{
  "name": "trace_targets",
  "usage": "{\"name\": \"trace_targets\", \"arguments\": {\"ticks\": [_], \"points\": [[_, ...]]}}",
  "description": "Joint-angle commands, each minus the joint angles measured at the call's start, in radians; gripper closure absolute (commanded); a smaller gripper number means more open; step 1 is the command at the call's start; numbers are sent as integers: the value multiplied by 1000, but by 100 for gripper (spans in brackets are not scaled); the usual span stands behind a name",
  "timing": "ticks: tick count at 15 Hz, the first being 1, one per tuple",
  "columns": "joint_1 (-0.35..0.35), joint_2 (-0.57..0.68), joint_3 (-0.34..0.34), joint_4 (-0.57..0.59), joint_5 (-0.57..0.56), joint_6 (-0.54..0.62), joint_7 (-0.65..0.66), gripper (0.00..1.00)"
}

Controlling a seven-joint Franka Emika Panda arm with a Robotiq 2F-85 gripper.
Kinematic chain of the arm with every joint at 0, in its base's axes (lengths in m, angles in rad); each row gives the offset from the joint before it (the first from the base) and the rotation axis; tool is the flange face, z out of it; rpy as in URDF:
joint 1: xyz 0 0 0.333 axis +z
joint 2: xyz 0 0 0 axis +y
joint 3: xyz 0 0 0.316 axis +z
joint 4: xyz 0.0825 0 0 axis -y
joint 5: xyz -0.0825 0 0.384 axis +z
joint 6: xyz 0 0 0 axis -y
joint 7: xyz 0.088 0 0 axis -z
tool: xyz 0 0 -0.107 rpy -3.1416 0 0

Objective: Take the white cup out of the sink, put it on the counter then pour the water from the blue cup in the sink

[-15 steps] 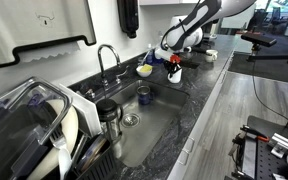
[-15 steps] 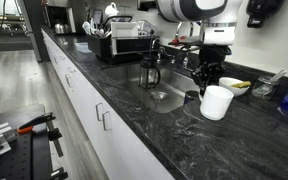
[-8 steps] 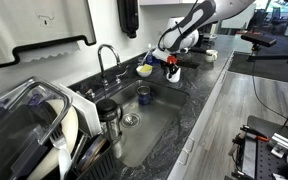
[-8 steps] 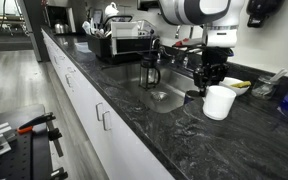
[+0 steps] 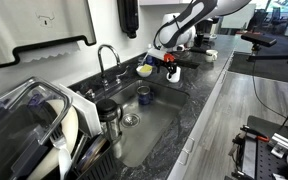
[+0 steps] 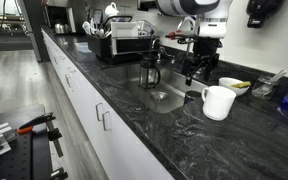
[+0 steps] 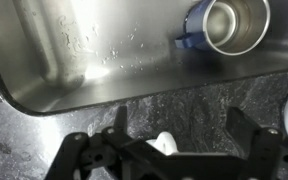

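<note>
**Steel Sink Held the Blue Cup While the White Cup Stood on the Stone**

In both exterior views the white cup (image 6: 217,101) stood upright on the dark, glossy, speckled counter (image 6: 134,125). It was at centre right of the frame, just beside the corner of the sink (image 6: 166,97) and outside the basin. Nothing touched it.

The hand (image 6: 194,68) hung over the counter's edge by the sink, above and to the left of the white cup in the frame, and clear of it. In the wrist view its fingers (image 7: 79,152) sat wide apart along the bottom edge with nothing clamped between them (a small pale shape showed in the gap, too indistinct to name). Speckled stone filled the band just above them.

The blue cup (image 7: 224,25) stood upright on the sink floor, at the upper right of the wrist view, its pale metallic inside facing the camera. Whether it held water could not be told. In an exterior view it sat near the middle of the frame, in the basin below the chrome faucet (image 5: 106,60).

A clear jar with a black lid (image 5: 109,118) stood at the sink's lower-left end in that frame. A dish rack (image 5: 34,135) filled the lower-left corner.
</note>
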Motion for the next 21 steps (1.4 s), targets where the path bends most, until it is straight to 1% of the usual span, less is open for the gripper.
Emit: {"name": "trace_targets", "arguments": {"ticks": [1,4,6,8,11,14,16,18,21], "points": [[8,-50,40,-18,-8,-23,-83,0],[5,-35,98,-9,17,-39,-225,0],[24,-6,98,16,2,-67,-236,0],[43,22,85,30,-11,-62,-210,0],[64,68,54,42,-11,7,-122,0],[72,110,26,51,4,60,3,0],[70,137,18,62,22,65,99,0],[64,161,19,67,44,66,190,0],[30,177,58,66,130,75,267,0]]}}
